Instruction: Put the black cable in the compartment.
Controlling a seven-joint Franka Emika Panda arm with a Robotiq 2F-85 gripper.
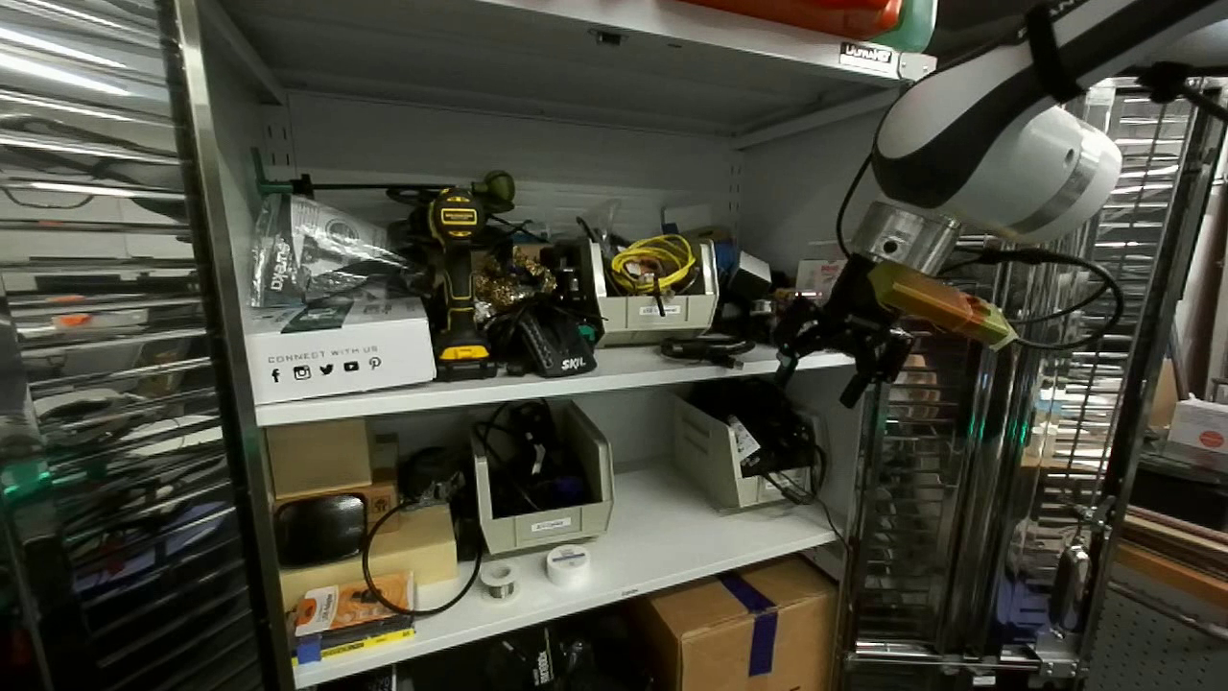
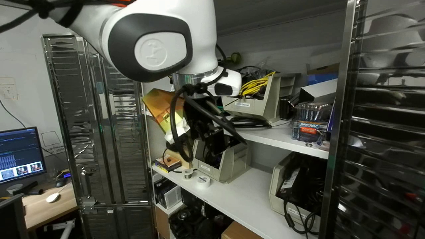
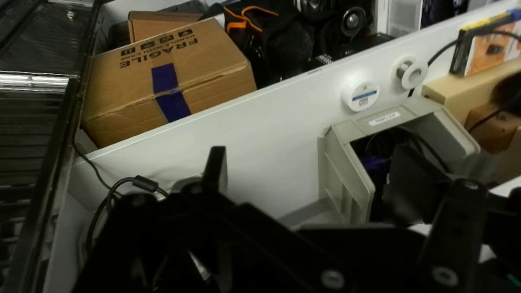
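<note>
Black cable [image 1: 705, 348] lies in the upper compartment [image 1: 499, 144].
Nearest, the arm [image 1: 998, 163] slopes down, its gripper [image 1: 818, 386] spread wide and empty; beyond, the cable's long axis runs roughly along the shelf edge [image 1: 537, 396], just before a bin [image 1: 628, 317].

Tool [image 3: 311, 171] cut off below and bin label [image 3: 384, 119] blurred in wrist view.

The arm [image 1: 1036, 173] is smooth, rounded and white, with a curved black panel [image 2: 121, 43] around a pale cap [image 2: 174, 49] that carries an outlined emblem [image 2: 152, 53]. A black strap [image 1: 1048, 53] circles it, and a thick black cable [image 2: 173, 116] makes loops. There is a shiny silver collar [image 1: 926, 240], a boxy orange-and-yellow casing [image 1: 940, 302], and a black gripper [image 1: 818, 382] with angular fingers [image 3: 213, 169] and round grey screws [image 3: 444, 276].
</note>
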